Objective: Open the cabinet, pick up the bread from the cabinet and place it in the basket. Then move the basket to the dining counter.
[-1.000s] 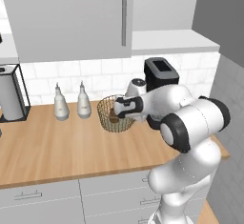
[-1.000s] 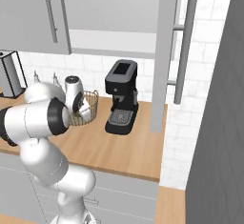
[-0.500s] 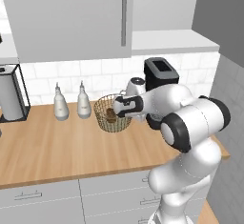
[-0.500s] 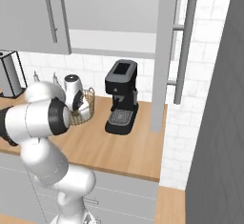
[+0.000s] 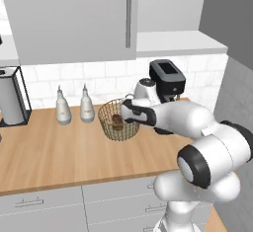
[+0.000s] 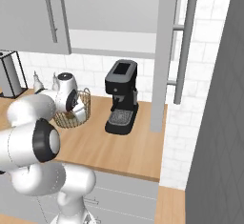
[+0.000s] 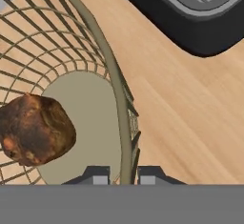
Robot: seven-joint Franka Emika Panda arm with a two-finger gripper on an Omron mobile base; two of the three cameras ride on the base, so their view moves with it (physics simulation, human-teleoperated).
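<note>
From the left base view, the pincer (image 5: pixel 126 115) sits at the right-hand rim of the basket (image 5: pixel 117 121), which stands on the wooden desk (image 5: pixel 49 157) toward its back edge, just beside the two white bottles (image 5: pixel 74 106). A second ago the fingers already held this same rim; now they are still closed on it. The bread (image 5: pixel 117 121) shows as a dark lump low inside the mesh, so the loading step looks done and the job has passed to carrying the basket. The cabinet (image 5: pixel 74 19) hangs above, its bar handle well clear of the arm.

From the right base view, the pincer (image 6: pixel 77 108) is pressed against the near wall of the basket (image 6: pixel 71 119), with the black coffee machine (image 6: pixel 121 96) just beside it toward the desk's right end. The cabinet door (image 6: pixel 167 51) stands swung out. The arm has shifted over the last second; the basket has moved only a little.

From the hand view, the two fingertips (image 7: pixel 97 175) straddle the rim wire of the basket (image 7: pixel 116 89), one inside and one outside, clamped together on it. The bread (image 7: pixel 35 128) rests on the basket's floor, inward of the inner finger and apart from it. The grip looks set for a lift; a thin rim held at one side may let the basket tilt.
</note>
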